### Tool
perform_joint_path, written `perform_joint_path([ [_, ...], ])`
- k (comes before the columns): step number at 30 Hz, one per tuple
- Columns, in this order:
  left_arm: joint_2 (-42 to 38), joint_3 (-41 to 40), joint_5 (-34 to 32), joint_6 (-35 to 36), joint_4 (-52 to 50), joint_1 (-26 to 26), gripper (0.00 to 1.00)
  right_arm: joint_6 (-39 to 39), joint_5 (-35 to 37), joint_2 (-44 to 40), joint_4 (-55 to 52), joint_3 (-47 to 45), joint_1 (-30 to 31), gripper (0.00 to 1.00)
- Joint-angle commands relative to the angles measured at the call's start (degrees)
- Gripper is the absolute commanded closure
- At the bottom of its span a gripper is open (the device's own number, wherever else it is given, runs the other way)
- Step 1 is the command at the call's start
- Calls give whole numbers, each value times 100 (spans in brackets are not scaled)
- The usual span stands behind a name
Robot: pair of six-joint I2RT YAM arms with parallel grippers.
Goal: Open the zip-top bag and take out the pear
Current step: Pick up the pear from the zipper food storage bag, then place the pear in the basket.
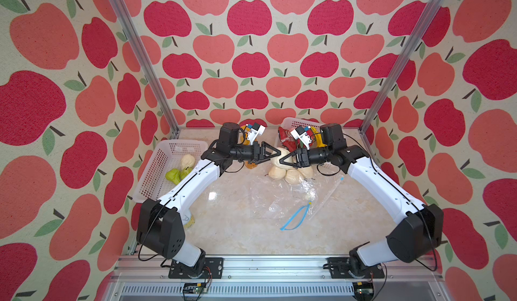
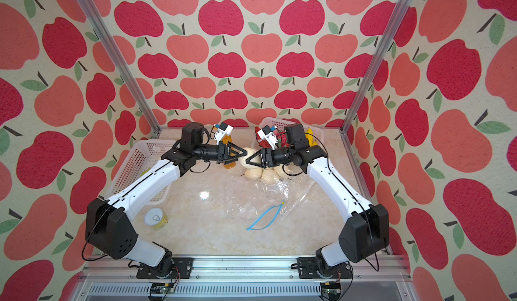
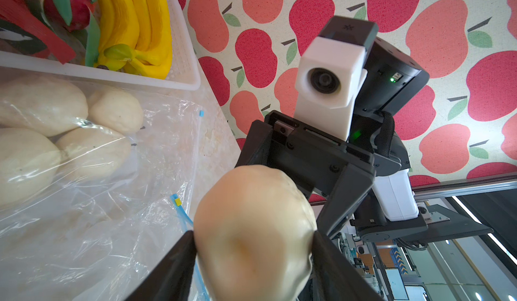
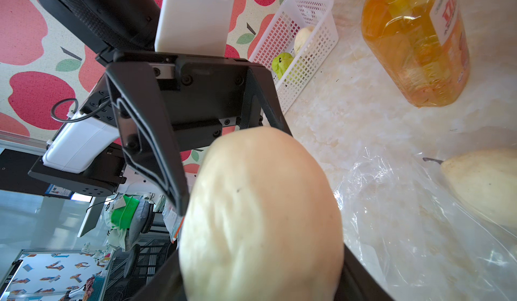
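Both arms rise from their mounts at the near rail, slope inward and away over the bench (image 1: 237, 229), and bend at the wrist so the forearms lie nearly level, pointing straight at each other. They meet nose to nose near the far middle of the bench.

Between them is one pale pear (image 3: 251, 229), off the bench and outside the bag (it hangs over the bag's far end). The left pincer (image 1: 275, 152) stands partly open, and in the left wrist view both of its fingers (image 3: 179, 268) press the pear's sides. The right pincer (image 1: 284, 161), opened about as wide, grips the same pear from the opposite end, its fingers (image 4: 361, 280) flanking the fruit in the right wrist view.

The clear zip-top bag (image 1: 282, 198) lies crumpled flat on the bench below, its blue zip strip (image 1: 293, 218) curling at the near edge. More pale pears (image 1: 291, 175) sit under the plastic at its far end.

A white basket (image 1: 156, 170) holding green and pale fruit stands beside the left arm. An orange bottle (image 4: 414, 42) stands behind the left wrist.
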Motion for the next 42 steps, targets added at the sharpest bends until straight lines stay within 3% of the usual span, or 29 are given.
perform_joint_path([
  [1,115,118,180,71,-53,11,42,25,-155,46,136,203,37,42],
  [6,47,47,135,6,-2,205,45,-110,175,5,-106,233,33,21],
  [8,21,11,144,35,-40,334,45,-122,231,-53,-118,180,-1,18],
  [14,-343,27,-182,647,-850,1168,46,-15,384,-387,-123,-138,-307,15],
  [20,-925,16,-955,1438,-1834,2577,47,-100,1128,-625,-599,-319,-490,16],
  [24,-1098,160,-1929,2065,-2401,3415,48,13,1508,-829,-628,-574,-516,16],
  [29,-793,264,-3626,2719,-2768,3936,48,153,1973,-1079,-688,-903,-516,17],
  [36,64,796,-5620,3324,-2559,4211,50,137,2241,-1448,-602,-1397,-516,18],
  [42,977,1298,-6276,3646,-2403,4259,51,14,2252,-1426,-687,-1540,-516,18],
])
